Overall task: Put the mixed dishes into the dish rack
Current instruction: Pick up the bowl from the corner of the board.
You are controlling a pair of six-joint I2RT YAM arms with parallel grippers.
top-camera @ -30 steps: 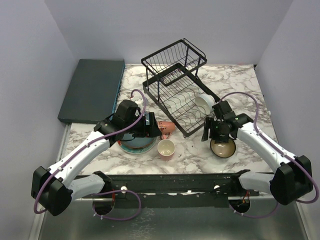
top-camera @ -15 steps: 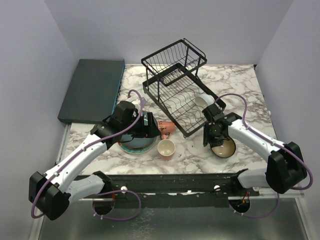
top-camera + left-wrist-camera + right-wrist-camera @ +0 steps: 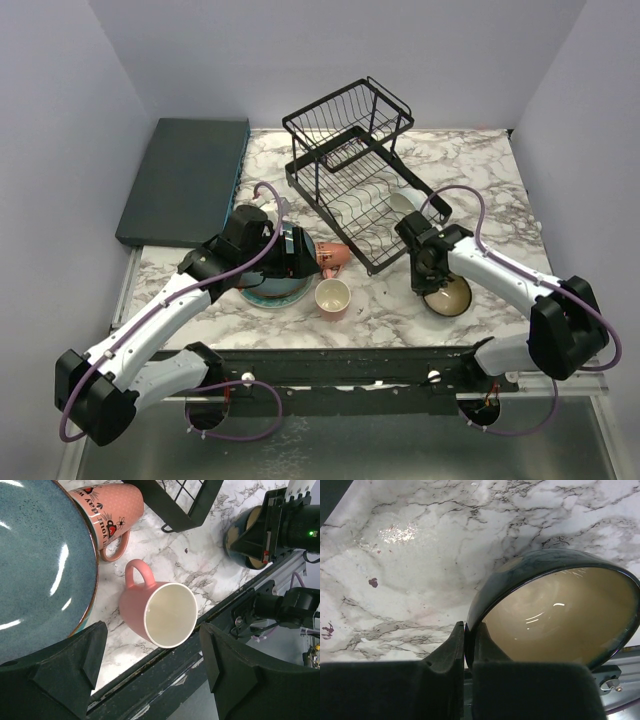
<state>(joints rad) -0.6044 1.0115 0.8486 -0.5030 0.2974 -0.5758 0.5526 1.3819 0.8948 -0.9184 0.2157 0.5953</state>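
The black wire dish rack [image 3: 350, 190] stands at the back centre with a white bowl [image 3: 405, 202] on its right edge. My right gripper [image 3: 426, 276] [image 3: 469, 639] is shut on the left rim of the dark cream-lined bowl [image 3: 450, 295] [image 3: 560, 615], one finger inside and one outside. My left gripper [image 3: 300, 255] [image 3: 152, 645] hangs open, holding nothing, over a plain pink mug [image 3: 332, 297] [image 3: 160, 612]. A printed pink mug [image 3: 335, 257] [image 3: 107, 510] lies on its side beside a dark teal plate [image 3: 272, 285] [image 3: 40, 565].
A dark teal flat slab [image 3: 185, 178] lies at the back left. The black rail [image 3: 350, 365] runs along the table's near edge, just below the plain mug and the dark bowl. Marble tabletop [image 3: 470, 170] shows to the right of the rack.
My right gripper has closed from open onto the dark bowl's rim while its arm swung in toward the bowl. The left gripper stays open and has barely shifted.
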